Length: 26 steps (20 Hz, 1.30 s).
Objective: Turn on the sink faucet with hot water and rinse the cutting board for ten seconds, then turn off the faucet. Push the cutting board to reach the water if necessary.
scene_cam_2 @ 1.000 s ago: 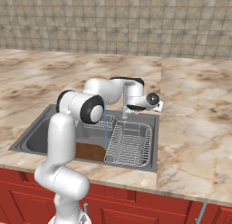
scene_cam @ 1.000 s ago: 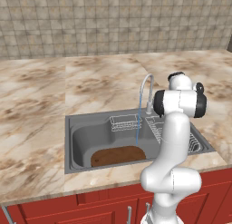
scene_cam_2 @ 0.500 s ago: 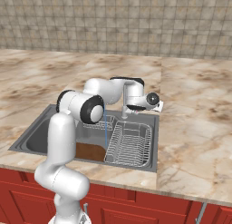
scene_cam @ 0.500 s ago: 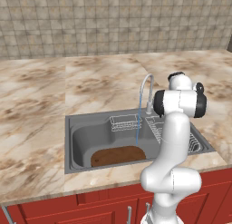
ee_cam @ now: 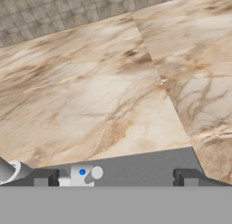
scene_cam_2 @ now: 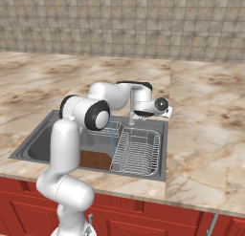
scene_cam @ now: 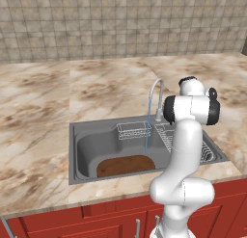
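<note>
While the water [scene_cam: 146, 138] ran from the sink faucet [scene_cam: 155, 96] onto the cutting board [scene_cam: 125, 165] in the sink [scene_cam: 79, 150], I kept the pincer [ee_cam: 115, 177] spread beside the handle, ready to shut it off.

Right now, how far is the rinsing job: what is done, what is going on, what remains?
Done: the sink faucet is on. In hand: the water falls onto the cutting board in the sink, while the pincer waits at the faucet base. Left: turning the faucet off.
</note>
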Tool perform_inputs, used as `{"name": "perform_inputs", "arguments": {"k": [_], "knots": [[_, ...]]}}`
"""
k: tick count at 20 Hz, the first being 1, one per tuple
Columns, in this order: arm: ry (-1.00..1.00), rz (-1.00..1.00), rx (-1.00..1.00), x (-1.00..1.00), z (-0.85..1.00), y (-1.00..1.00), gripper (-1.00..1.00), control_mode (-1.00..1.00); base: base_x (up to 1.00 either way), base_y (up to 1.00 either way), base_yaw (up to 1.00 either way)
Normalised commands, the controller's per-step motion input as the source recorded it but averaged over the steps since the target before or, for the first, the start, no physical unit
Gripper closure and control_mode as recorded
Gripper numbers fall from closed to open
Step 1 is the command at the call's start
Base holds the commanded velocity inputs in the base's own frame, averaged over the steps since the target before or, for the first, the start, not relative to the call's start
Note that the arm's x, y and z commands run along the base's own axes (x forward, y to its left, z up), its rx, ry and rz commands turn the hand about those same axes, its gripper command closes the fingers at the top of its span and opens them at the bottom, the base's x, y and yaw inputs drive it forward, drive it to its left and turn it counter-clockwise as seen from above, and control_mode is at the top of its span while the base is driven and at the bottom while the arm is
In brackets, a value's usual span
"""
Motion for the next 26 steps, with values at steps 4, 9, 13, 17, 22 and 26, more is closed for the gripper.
{"name": "perform_inputs", "arguments": {"k": [4, 9, 13, 17, 22, 26], "knots": [[0.00, 0.00, 0.00, 0.00, 0.00, 0.00, -1.00, -1.00, 0.00, 0.00, 0.00], [0.00, 0.00, 0.00, 0.00, 0.00, 0.00, -1.00, -1.00, 0.00, 0.00, 0.00], [0.00, 0.00, 0.00, 0.00, 0.00, 0.00, -1.00, -1.00, 0.00, 0.00, 0.00], [0.00, 0.00, 0.00, 0.00, 0.00, 0.00, -1.00, -1.00, 0.00, 0.00, 0.00], [0.00, 0.00, 0.00, 0.00, 0.00, 0.00, -1.00, -1.00, 0.00, 0.00, 0.00], [0.00, 0.00, 0.00, 0.00, 0.00, 0.00, -1.00, -1.00, 0.00, 0.00, 0.00]]}}
